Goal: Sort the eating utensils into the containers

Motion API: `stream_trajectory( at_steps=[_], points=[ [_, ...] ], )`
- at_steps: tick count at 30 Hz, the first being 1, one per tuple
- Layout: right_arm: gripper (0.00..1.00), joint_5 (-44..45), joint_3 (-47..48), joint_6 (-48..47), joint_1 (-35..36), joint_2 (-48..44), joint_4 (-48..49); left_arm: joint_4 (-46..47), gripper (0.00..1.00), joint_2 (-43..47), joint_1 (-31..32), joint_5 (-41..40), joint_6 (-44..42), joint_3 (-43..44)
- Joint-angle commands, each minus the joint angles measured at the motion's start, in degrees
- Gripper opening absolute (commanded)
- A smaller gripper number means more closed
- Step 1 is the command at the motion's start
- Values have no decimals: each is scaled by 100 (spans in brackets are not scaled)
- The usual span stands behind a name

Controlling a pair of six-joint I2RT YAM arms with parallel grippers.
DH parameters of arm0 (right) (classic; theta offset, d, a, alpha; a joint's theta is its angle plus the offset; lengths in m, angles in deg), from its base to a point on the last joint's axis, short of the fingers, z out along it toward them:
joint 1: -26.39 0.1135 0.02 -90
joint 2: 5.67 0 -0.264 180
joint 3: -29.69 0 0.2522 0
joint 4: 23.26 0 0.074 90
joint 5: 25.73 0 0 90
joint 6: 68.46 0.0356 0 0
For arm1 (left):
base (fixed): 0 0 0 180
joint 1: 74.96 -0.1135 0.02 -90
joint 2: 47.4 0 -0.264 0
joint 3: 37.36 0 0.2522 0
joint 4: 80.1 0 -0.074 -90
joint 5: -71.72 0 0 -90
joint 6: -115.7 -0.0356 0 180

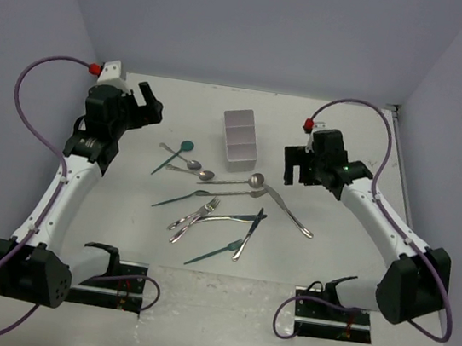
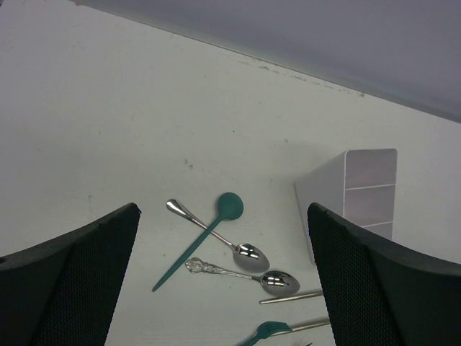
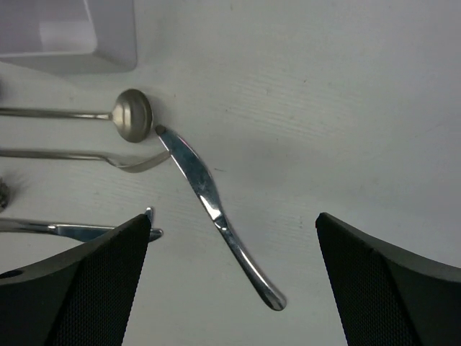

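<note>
Where utensils (image 1: 201, 214) lie scattered, white tabletop (image 1: 180, 106); pale lavender walls (image 1: 261, 22).

Silver and teal utensils (image 1: 209, 209) lay scattered flat just before the upright white three-compartment box (image 1: 240, 139).

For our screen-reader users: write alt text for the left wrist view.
A teal spoon lies crossed with a silver spoon on a white table, a second silver spoon just nearer, seen between the dark fingers of the open left pincer. A white compartmented box stands to the right.
</note>
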Motion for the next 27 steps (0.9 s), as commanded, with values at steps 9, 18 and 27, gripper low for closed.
stream_trajectory(
  at_steps=[9, 18, 27],
  points=[
    [99, -403, -355, -194, 224, 1771, -321, 312, 100, 59, -38, 114, -127, -132],
    [98, -166, -162, 219, 586, 2325, -655, 286, 100, 50, -38, -17, -171, -159],
    [46, -227, -91, 571, 604, 2633, -814, 233, 100, 77, -38, -184, -214, -141]
  ],
)
